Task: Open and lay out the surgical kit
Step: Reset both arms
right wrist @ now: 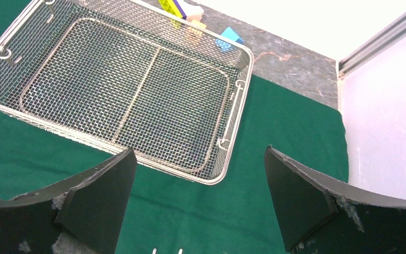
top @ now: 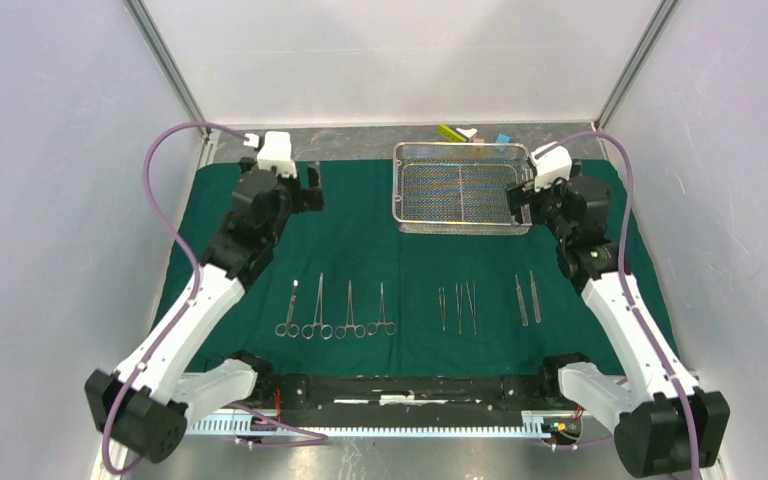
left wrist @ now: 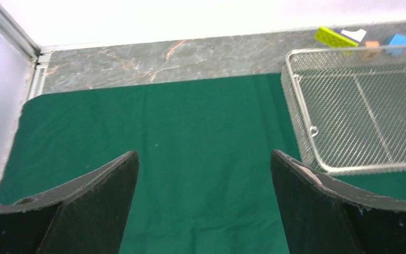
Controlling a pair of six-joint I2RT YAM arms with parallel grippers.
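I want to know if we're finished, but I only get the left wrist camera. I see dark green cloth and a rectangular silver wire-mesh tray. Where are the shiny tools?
Observer: They lie in a row on the near side of the dark green cloth. Four slim steel ring-handled clamps are on the left.
Operator: Are there tweezers too?
Observer: Yes. The slim steel tweezers lie to the right of the clamps, and two more slim steel pieces lie further right.
Operator: Where's the other arm?
Observer: The right end effector hangs open and holds nothing, at the right end of the rectangular silver wire-mesh tray.
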